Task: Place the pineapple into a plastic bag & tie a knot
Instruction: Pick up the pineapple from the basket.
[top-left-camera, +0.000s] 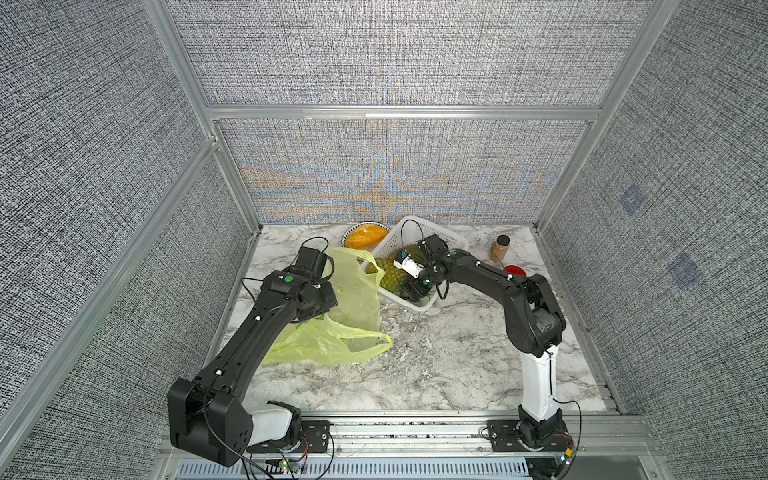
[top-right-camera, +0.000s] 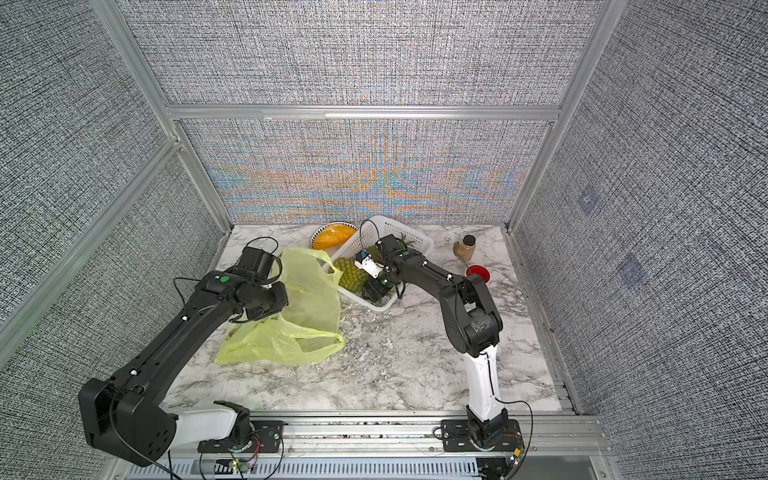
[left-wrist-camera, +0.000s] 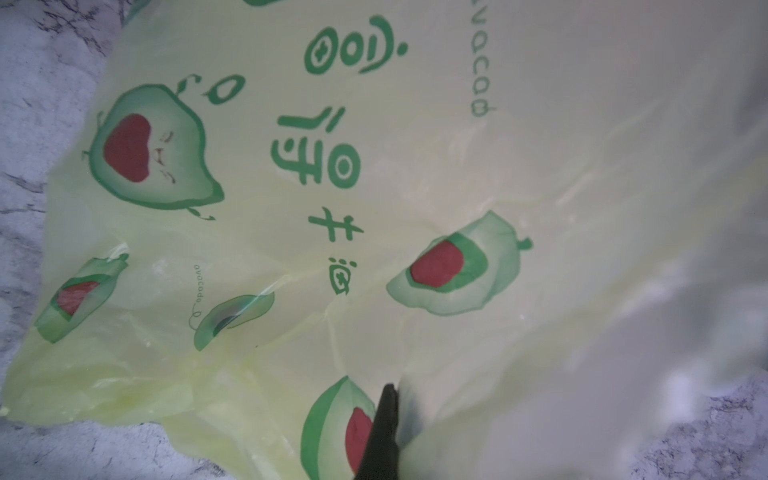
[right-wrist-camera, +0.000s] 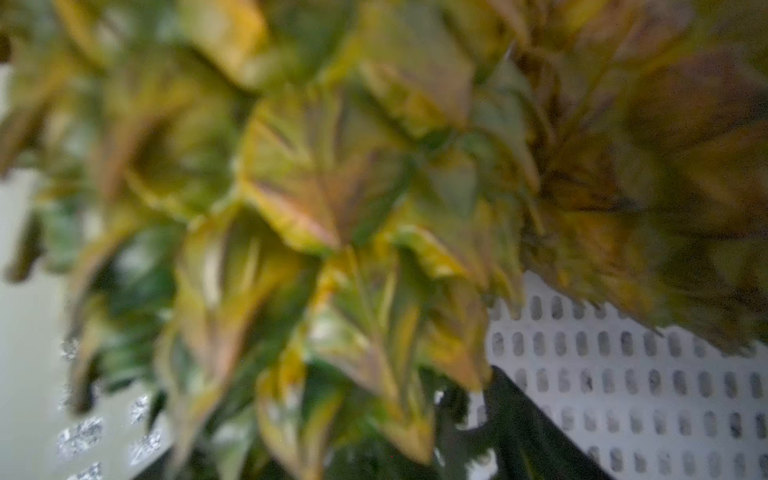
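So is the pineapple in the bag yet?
Not yet. Done: the left hand pinches the plastic bag, holding one side up. In hand: the right hand is down at the pineapple, lying in the white basket. Left: bagging it, then tying the bag shut.

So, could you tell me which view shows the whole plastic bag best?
In both top views the plastic bag shows nearly whole, partly behind the left arm. The left wrist view gives only a printed patch; the right wrist view shows none clearly.

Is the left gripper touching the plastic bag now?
Touching. The left wrist view shows the left gripper shut on a fold of the plastic bag.
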